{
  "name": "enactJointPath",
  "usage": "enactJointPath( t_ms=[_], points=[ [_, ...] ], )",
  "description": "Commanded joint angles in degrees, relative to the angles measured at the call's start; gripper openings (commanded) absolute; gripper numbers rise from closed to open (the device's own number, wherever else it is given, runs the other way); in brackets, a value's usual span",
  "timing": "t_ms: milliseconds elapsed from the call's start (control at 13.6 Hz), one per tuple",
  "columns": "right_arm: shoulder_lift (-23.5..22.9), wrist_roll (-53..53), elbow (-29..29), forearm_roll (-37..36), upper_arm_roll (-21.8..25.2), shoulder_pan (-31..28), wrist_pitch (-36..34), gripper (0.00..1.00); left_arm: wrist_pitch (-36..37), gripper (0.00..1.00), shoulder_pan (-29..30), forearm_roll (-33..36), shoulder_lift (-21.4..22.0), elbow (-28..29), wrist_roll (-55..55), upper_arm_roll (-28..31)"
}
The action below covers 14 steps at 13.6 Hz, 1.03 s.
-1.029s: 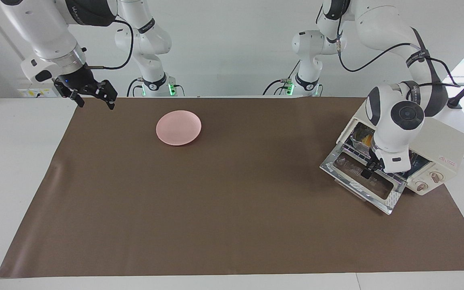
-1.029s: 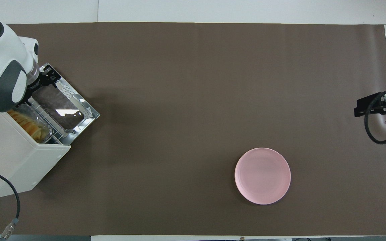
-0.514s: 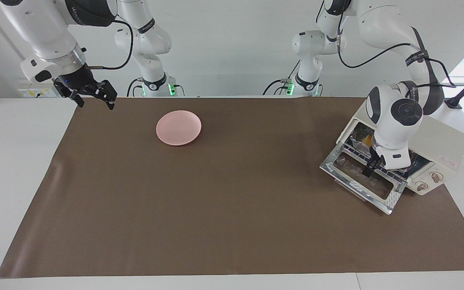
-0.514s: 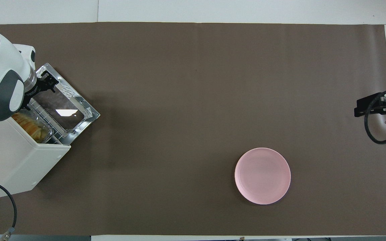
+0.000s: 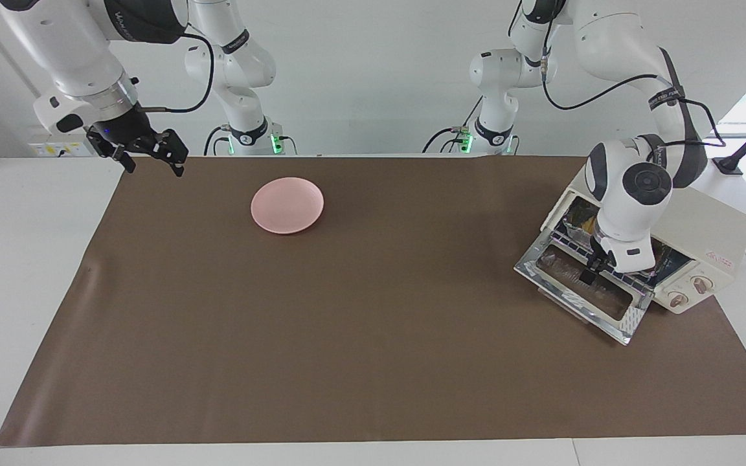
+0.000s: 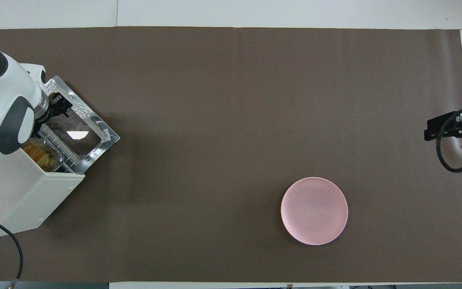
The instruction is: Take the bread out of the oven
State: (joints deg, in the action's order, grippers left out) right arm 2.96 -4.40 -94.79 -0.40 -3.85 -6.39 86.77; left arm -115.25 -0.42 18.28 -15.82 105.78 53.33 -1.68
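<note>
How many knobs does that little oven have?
2, side by side on the oven's front panel beside its open door: one knob, the other. More could be hidden by the arm.

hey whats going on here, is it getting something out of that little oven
Yes, it looks that way. The oven sits at the left arm's end of the table with its glass door dropped open. The left gripper is over the open door at the mouth, holding nothing. The bread is inside in a foil tray, not yet taken out. The right gripper waits open in the air, and a pink plate sits bare on the brown mat.
</note>
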Motion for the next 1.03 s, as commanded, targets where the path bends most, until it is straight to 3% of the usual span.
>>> enactJointPath(
  t_ms=[0, 147, 220, 514, 955],
  points=[
    [1.43, 1.15, -1.81, 0.84, -0.54, -1.26, 0.94, 1.0, -1.9, 0.52, -0.28, 2.03, 1.23, 2.59, 1.78, 0.18],
    [1.43, 1.15, -1.81, 0.84, -0.54, -1.26, 0.94, 1.0, -1.91, 0.07, -0.19, 2.12, 1.32, 2.85, 1.25, 0.1],
    [1.43, 1.15, -1.81, 0.84, -0.54, -1.26, 0.94, 1.0, -1.82, 0.0, -0.28, 2.12, 1.32, 2.94, 0.99, 0.1],
    [1.43, 1.15, -1.81, 0.84, -0.54, -1.26, 0.94, 1.0, -1.99, 0.0, -1.76, 2.12, 0.62, 1.37, -2.78, -0.17],
    [1.43, 1.24, -1.89, 0.84, -0.54, -1.43, 1.38, 1.0, -3.23, 0.0, -10.63, -2.01, -5.26, -8.91, -17.08, -1.22]
  ],
)
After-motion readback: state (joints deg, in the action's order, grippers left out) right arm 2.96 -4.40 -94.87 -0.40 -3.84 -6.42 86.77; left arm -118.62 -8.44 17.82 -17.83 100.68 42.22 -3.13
